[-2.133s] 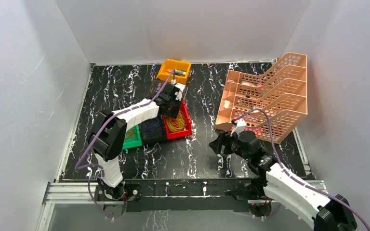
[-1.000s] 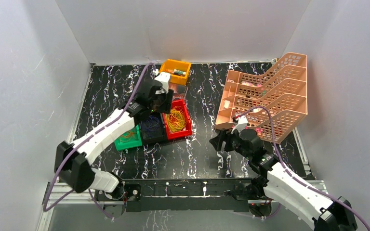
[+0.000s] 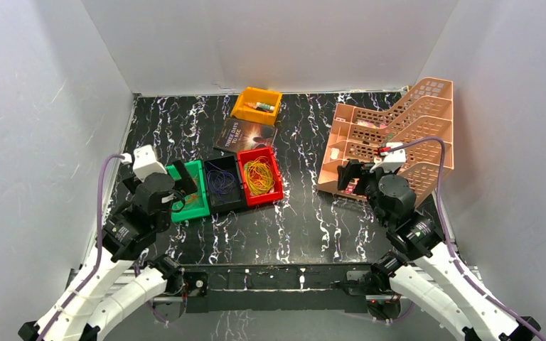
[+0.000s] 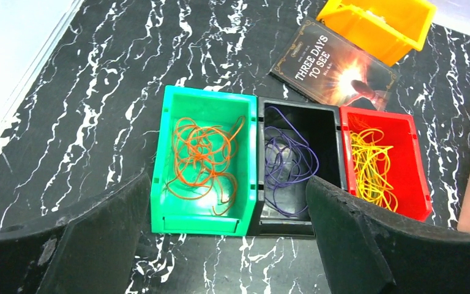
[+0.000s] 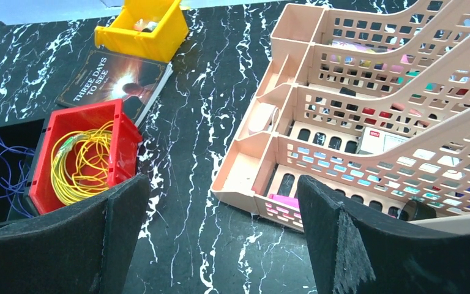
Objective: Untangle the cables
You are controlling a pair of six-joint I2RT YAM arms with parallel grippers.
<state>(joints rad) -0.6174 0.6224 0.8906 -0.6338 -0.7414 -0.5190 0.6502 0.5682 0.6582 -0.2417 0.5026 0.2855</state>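
Left tool (image 3: 183, 186) and right tool (image 3: 350, 177) were spread, empty. Orange cables (image 4: 201, 160), purple cables (image 4: 289, 164), yellow cables (image 4: 370, 166) lay in separate bins (image 4: 160, 165).

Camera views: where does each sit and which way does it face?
Top external: high behind the robot, looking down at the table; both arms show.
Left wrist: behind the left claw, facing green bin, black bin and red bin; own fingers show.
Right wrist: behind the right claw, facing red bin and peach rack; own fingers show.
Both wrists share the yellow cables.
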